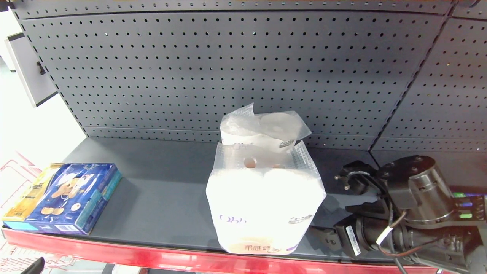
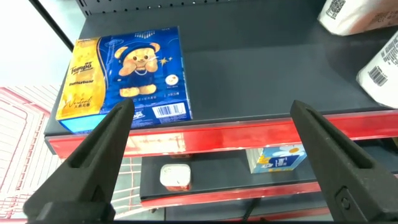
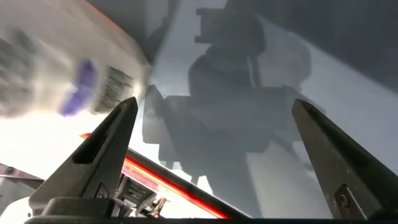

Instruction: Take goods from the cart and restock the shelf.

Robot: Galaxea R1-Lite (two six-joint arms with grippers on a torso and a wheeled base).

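In the head view, a grey shelf (image 1: 163,190) with a red front lip is seen, backed by a pegboard (image 1: 228,68). The right tool (image 1: 325,235) is held low over the shelf's front edge. The roll pack (image 1: 262,205) is stood just beside its tips, at the shelf front; whether they touch cannot be told. A rear roll pack (image 1: 262,131) is set directly behind the first, farther from the tool and near the pegboard. A tissue pack (image 1: 64,198) is laid flat at the shelf front, well apart from the tool, on the far side of the roll pack.

In the left wrist view, the left tool (image 2: 212,106) is held wide open before the red lip, with nothing gripped. The tissue pack is seen on the shelf ahead of one finger, and parts of both roll packs are seen farther off beyond the other. A lower shelf (image 2: 217,177) is seen beneath, bearing a white tub (image 2: 175,177) and a blue-and-white box (image 2: 278,159). The cart (image 2: 18,118) is seen as red wire beside the finger nearer the tissue pack.

In the right wrist view, the right tool's fingers are spread wide with nothing held; only bare shelf is seen between them. The roll pack is seen outside one finger.
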